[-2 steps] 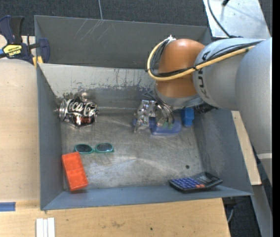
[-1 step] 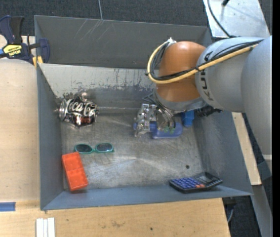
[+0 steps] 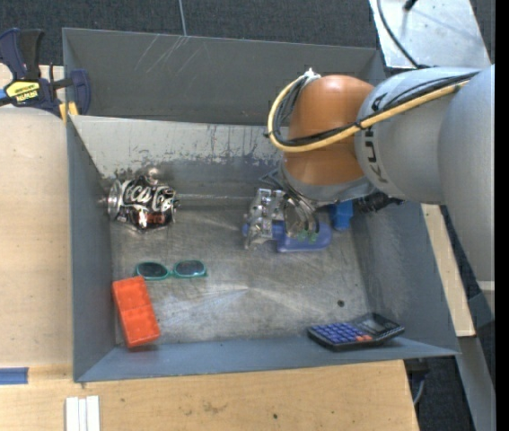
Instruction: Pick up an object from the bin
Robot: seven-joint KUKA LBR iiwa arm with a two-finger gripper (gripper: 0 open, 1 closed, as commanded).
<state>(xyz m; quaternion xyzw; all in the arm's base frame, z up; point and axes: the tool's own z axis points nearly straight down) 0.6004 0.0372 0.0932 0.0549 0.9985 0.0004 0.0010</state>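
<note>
1. A crushed cola can (image 3: 144, 203) lies far left. Teal glasses (image 3: 171, 270) and an orange block (image 3: 136, 311) lie near left, and a calculator (image 3: 355, 332) near right.
2. A blue thing (image 3: 312, 238) lies right of the middle, just beside the gripper (image 3: 263, 218).
3. The arm reaches in from the right, with the gripper low in the bin (image 3: 88, 241); I cannot tell whether it is open or holding anything.

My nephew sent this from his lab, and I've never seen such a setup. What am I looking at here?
One camera looks down from above, slightly sideways, into a grey metal bin. The big grey arm entering from the right is a robot. Its gripper hangs low, right of the bin's middle, beside a blue thing I cannot identify. Loose on the floor lie a crushed cola can, teal sunglasses, an orange block and a dark calculator. I see nothing clearly held.
</note>
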